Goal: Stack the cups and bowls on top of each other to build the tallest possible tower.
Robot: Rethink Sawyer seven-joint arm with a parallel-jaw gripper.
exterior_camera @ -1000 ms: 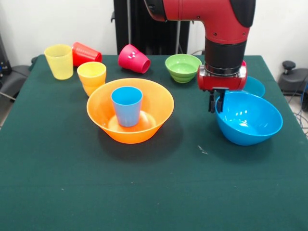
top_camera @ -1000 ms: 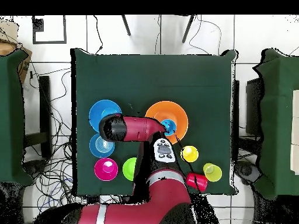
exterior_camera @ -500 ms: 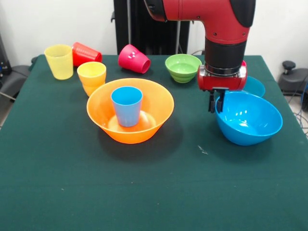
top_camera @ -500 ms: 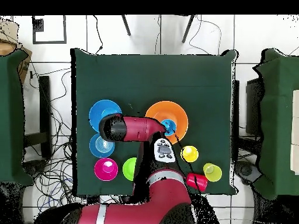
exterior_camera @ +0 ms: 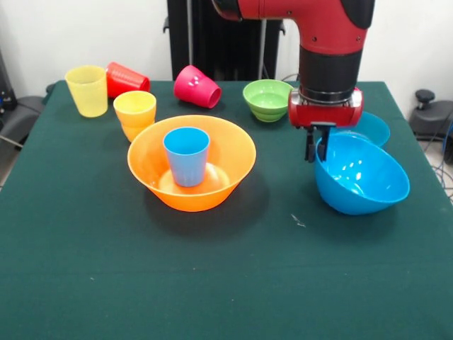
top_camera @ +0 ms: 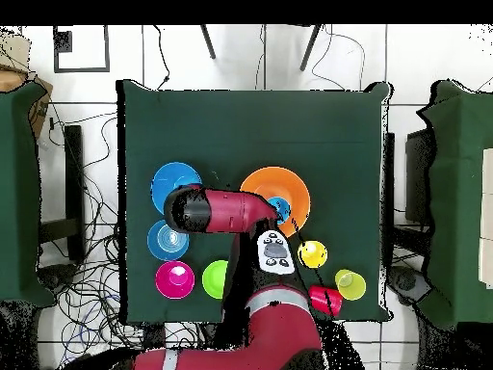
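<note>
Large blue bowl (exterior_camera: 362, 178), right of the large orange bowl (exterior_camera: 192, 161) holding the light blue cup (exterior_camera: 187, 156), tilts off the table, my gripper (exterior_camera: 316, 147) apparently clamping its rim; next: carry it over that cup.

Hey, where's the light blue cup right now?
In the front view, the light blue cup stands upright inside the large orange bowl, left of centre on the table, in front of the orange cup.
</note>
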